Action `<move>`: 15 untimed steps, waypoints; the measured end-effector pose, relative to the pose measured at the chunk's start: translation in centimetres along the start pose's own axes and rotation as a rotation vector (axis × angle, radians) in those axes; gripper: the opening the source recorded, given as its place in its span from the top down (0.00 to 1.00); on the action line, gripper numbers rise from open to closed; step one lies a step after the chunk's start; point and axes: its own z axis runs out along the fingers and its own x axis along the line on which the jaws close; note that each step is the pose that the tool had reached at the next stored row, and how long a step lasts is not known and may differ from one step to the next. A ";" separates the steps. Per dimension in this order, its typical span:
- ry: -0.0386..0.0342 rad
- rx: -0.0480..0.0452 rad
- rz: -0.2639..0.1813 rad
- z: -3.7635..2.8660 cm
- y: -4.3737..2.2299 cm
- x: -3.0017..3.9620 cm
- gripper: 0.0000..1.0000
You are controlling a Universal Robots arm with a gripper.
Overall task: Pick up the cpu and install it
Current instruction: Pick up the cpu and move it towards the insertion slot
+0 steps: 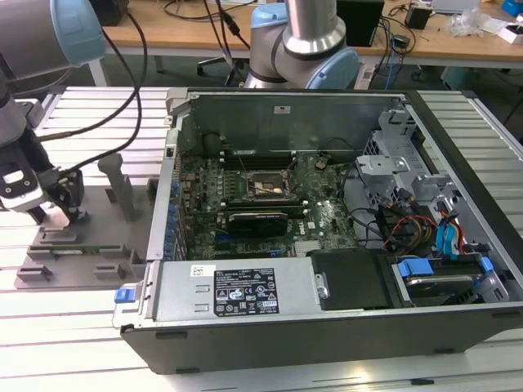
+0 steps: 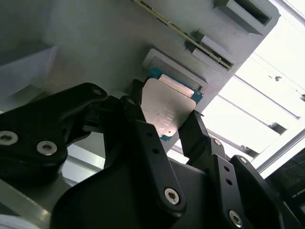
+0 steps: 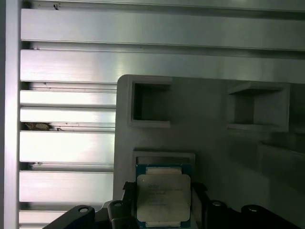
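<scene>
gripper (image 2: 163, 109) at exterior view's left, over grey fixture tray (image 1: 90, 245), narrow, pinching cpu (image 3: 163, 195) by opposite edges, likely to keep it level.

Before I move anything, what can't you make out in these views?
- Exterior view: what sits under the gripper on the fixture tray; the gripper itself blocks it.
- Second wrist view: the edge of the cpu nearest the camera, covered by the gripper's black body.
- Exterior view: whether the motherboard socket is open and empty; too small to tell.
</scene>
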 end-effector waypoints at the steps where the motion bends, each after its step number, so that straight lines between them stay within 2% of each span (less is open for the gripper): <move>1: -0.0001 -0.0001 0.000 -0.18 0.00 -0.01 0.45; 9: 0.0000 0.0005 0.000 -1.96 -0.02 -0.06 0.45; 15: 0.0000 0.0007 0.000 -3.03 -0.03 -0.09 0.45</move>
